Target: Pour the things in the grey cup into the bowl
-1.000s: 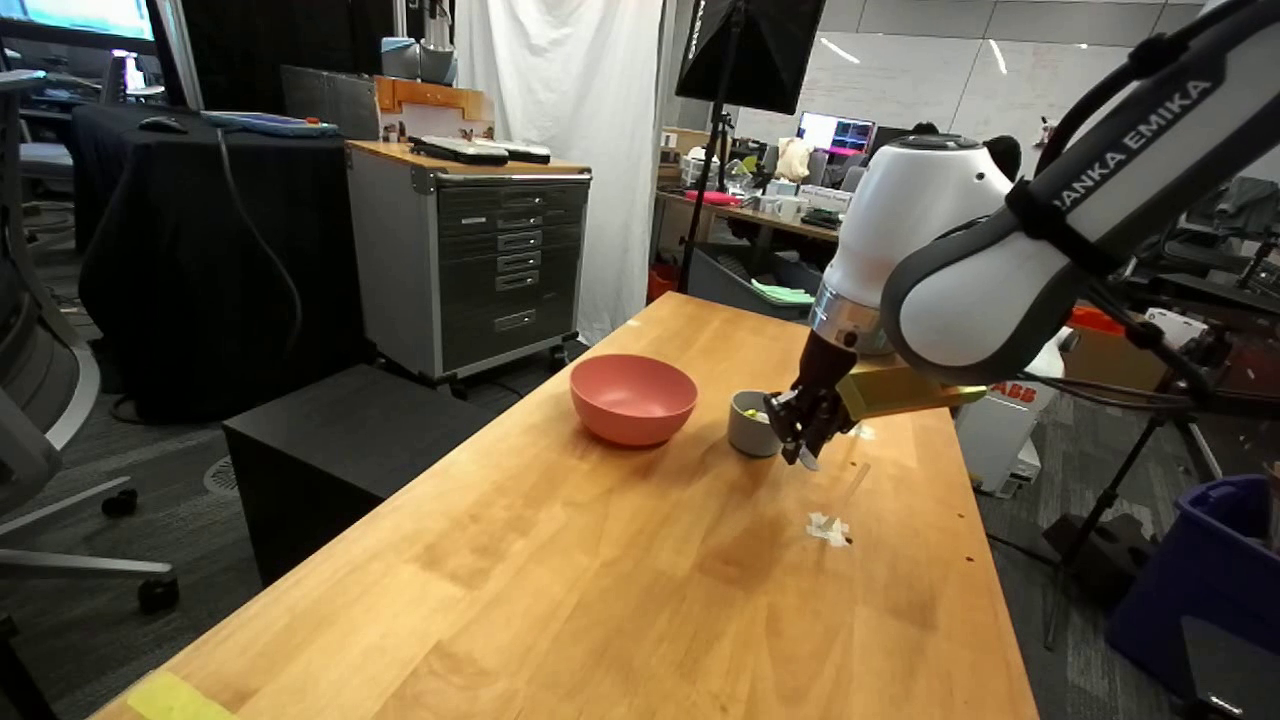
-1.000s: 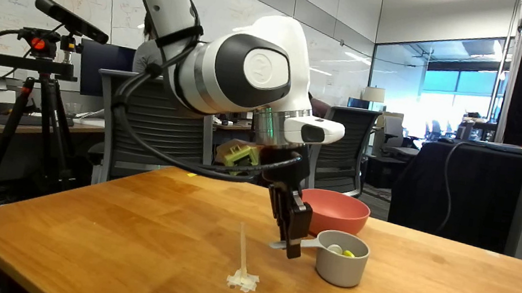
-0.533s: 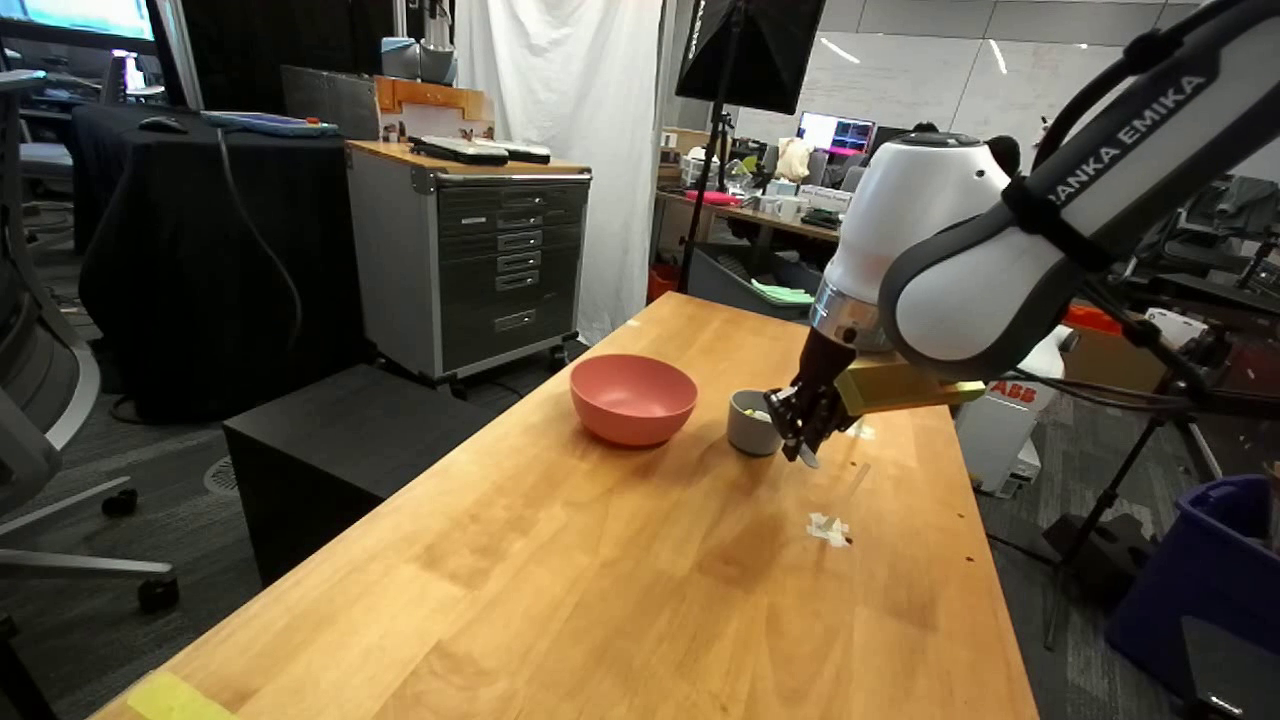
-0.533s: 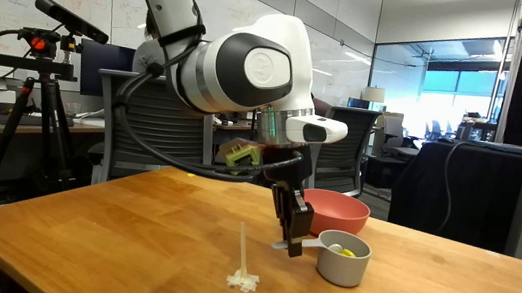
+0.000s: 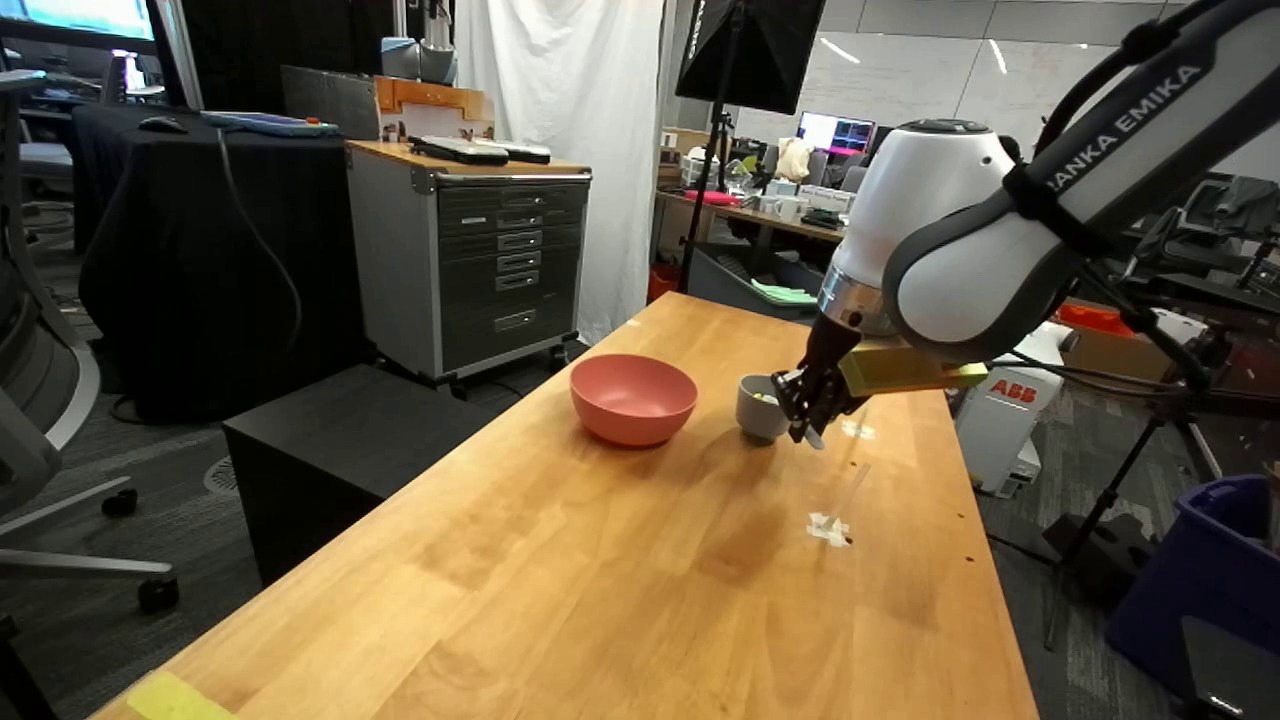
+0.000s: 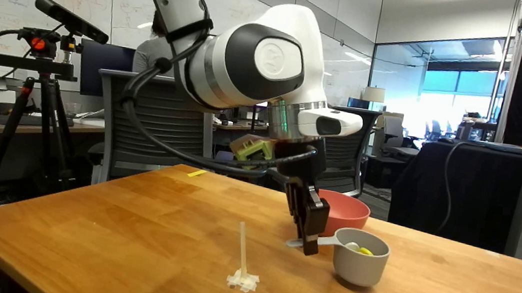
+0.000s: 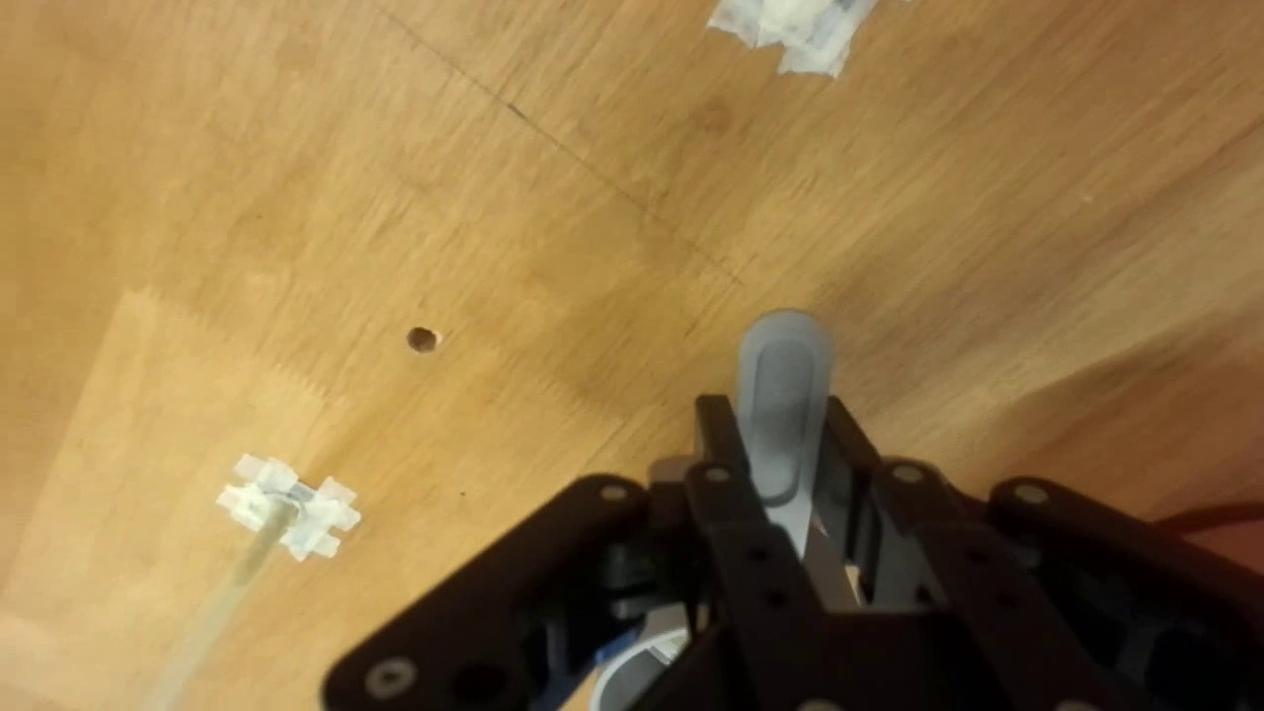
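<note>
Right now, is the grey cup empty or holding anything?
Holding something: in both exterior views, pale and yellow bits show inside the grey cup, below its rim. How deep they lie is hidden.

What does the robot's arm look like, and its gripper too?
The arm is white and rounded, with dark grey panels and a shiny silver band above the gripper. Black cables loop beside it, and pale letters include EMIKA. A yellowish block sits nearby. The gripper is black, with slim fingers and round silvery screws.
</note>
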`<state>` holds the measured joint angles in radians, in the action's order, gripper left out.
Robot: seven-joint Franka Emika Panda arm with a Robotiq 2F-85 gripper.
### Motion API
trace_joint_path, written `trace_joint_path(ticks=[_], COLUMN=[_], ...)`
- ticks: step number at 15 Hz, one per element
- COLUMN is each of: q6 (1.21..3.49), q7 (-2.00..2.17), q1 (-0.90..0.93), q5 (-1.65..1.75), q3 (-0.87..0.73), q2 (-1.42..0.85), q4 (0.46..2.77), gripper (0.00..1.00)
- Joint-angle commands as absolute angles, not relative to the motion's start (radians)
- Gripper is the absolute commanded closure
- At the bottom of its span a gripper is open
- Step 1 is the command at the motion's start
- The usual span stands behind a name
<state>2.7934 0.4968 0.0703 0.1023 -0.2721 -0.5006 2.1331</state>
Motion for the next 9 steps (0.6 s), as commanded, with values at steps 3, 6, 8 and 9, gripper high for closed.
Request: trace_joint_path(ticks=[3,6,8,9], q6=[2.778,2.761,2.756,2.746], q7=[0.542,0.571,0.597,0.614], q1=[0.132,0.174,0.206,0.222], q5=[0.135,0.176,0.220,0.245], q3=[-0.364,-0.416,-0.448,-0.462], q2=[-0.462,-0.437,-0.419,-0.411], q4=[2.121,2.118,2.113,2.107], gripper=[0.94,0.94,0.94,0.94])
